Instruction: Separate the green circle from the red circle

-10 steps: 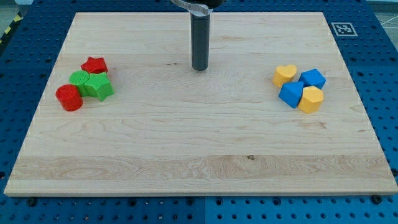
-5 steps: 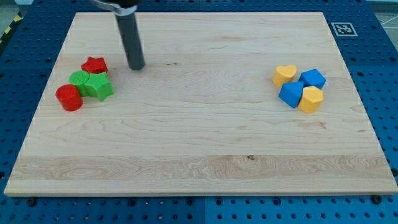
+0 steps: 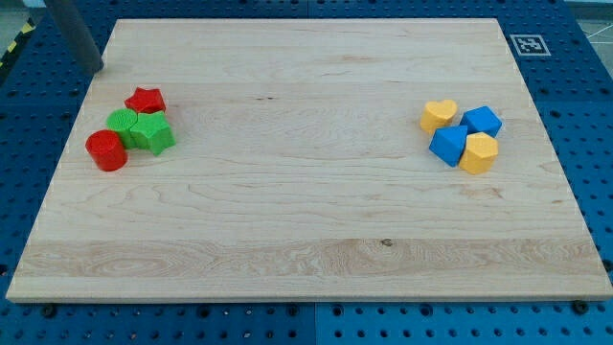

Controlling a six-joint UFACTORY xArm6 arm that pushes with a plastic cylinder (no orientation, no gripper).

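Note:
The red circle [image 3: 106,151] sits at the view's left on the wooden board [image 3: 306,211]. The green circle [image 3: 121,123] touches it on its upper right. A green star [image 3: 152,134] lies right of the green circle and a red star [image 3: 146,100] above it, all packed in one cluster. My tip [image 3: 95,69] is at the board's upper left edge, above and left of the cluster, apart from every block.
At the view's right lies a second cluster: a yellow heart [image 3: 439,115], a blue block [image 3: 483,121], a blue block [image 3: 447,145] and a yellow block [image 3: 479,152]. A fiducial tag [image 3: 528,44] sits off the board's top right corner.
My tip has swept left from the board's top middle to its upper left edge. No block has moved.

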